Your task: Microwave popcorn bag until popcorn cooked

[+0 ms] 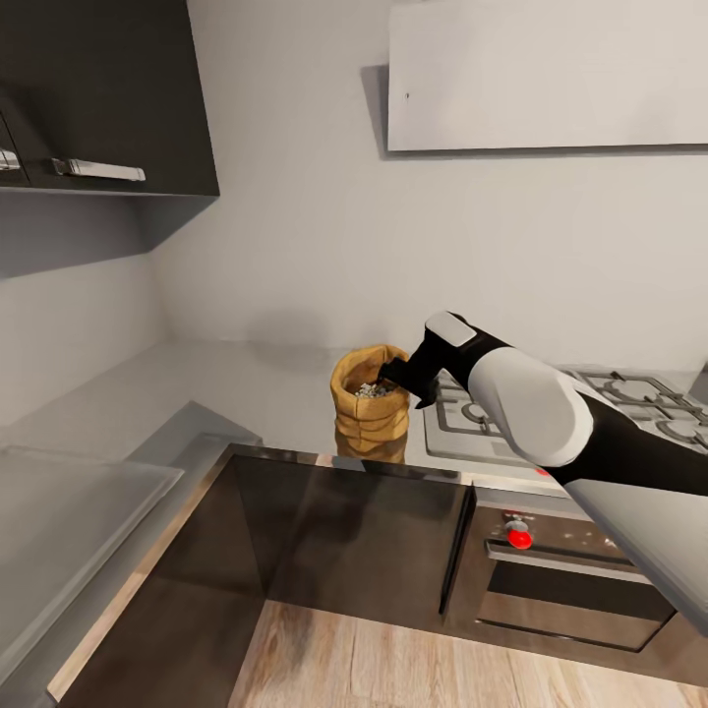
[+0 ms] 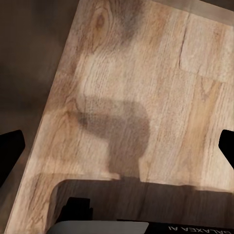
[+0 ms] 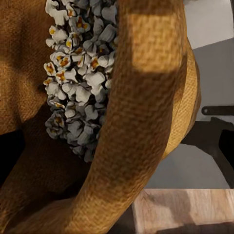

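The mustard-tan popcorn bag [image 1: 371,408] stands upright on the grey countertop [image 1: 246,393], just left of the hob. Pale popcorn [image 1: 374,390] fills its mouth. My right gripper [image 1: 408,379] reaches over the bag's right rim. In the right wrist view the rolled rim [image 3: 141,122] runs between the two spread fingers, one dark finger [image 3: 214,141] outside the bag and the other inside beside the popcorn [image 3: 80,83]. The jaws stand open. My left gripper [image 2: 117,146] hangs open over the wood floor, holding nothing. The microwave is out of view.
A steel gas hob [image 1: 610,403] sits right of the bag, above a dark oven [image 1: 560,580] with a red knob [image 1: 519,538]. A dark wall cabinet [image 1: 98,98] hangs at upper left and a pale hood [image 1: 551,74] above the hob. A grey slab [image 1: 59,531] lies at lower left.
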